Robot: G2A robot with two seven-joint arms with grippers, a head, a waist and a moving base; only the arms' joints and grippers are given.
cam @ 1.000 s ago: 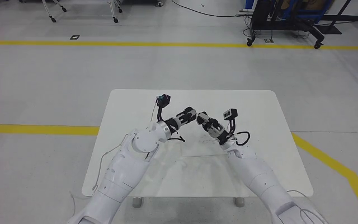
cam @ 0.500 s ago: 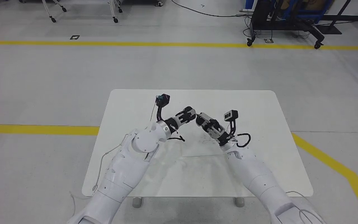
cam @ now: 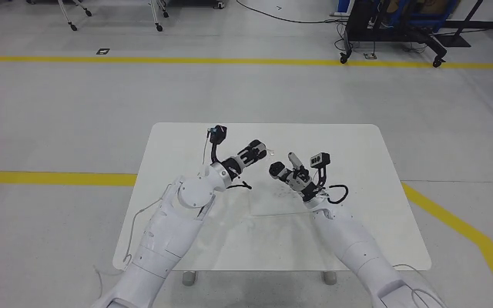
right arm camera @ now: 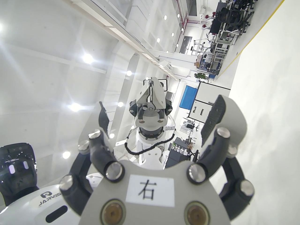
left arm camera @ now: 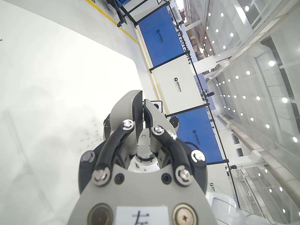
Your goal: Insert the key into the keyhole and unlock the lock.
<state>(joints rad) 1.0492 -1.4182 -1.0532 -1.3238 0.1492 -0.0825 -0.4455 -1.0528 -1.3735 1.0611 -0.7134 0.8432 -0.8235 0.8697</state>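
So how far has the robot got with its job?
Nothing looks done yet. In hand: the left pincer is shut on a small, thin thing that sticks out from its tips, and the right pincer is open, holding nothing. Both hang above the white table, facing each other. Left to do, I think: the whole unlocking job.
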